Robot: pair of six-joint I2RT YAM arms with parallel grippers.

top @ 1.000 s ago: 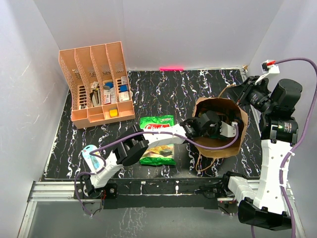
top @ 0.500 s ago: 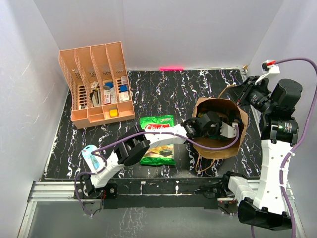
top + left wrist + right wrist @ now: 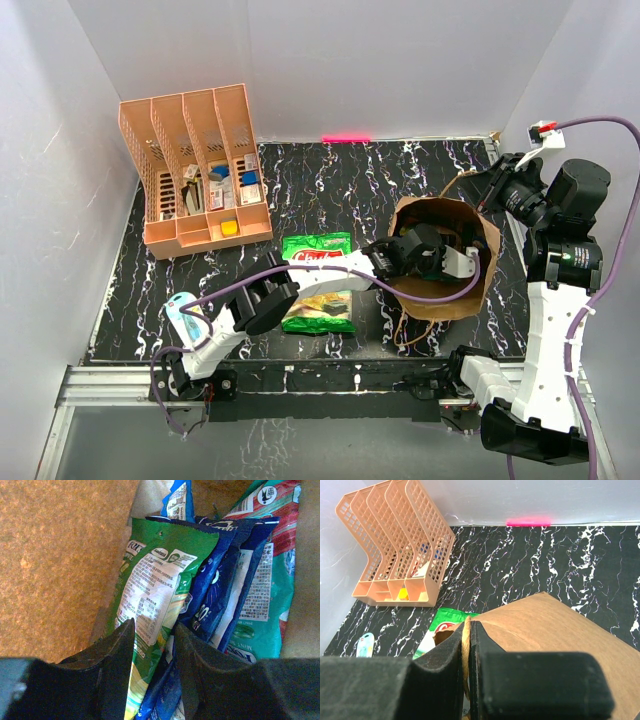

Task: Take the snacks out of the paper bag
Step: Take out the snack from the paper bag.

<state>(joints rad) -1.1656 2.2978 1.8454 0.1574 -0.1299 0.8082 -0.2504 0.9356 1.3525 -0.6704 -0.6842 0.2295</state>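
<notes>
**White walls (image 3: 350, 60), black marbled tabletop (image 3: 400, 170)**

Closed in plain and bare at 9, 12 and 3 o'clock. Lay evenly lit, white veins running across the black. Carried a pink strip (image 3: 346, 137) at 12 o'clock on the far edge and a metal rail (image 3: 110, 383) at 6 o'clock.

From above, the paper bag (image 3: 440, 305) hides the tips of the left gripper (image 3: 154, 630) and most of the packets inside. The left arm (image 3: 330, 281) covers the middle of the green packet on the table (image 3: 318, 246). At 10 o'clock, the organiser (image 3: 195, 130) holds items too small to name.

In the left wrist view, the standing green packet (image 3: 160, 580) runs off at 6 o'clock between the fingers; whether they pinch it cannot be told. The red and teal packet (image 3: 280, 555) is cut off at 1 o'clock.

In the right wrist view, the bag hides most of the table packet and is cut off at 3 o'clock.
</notes>
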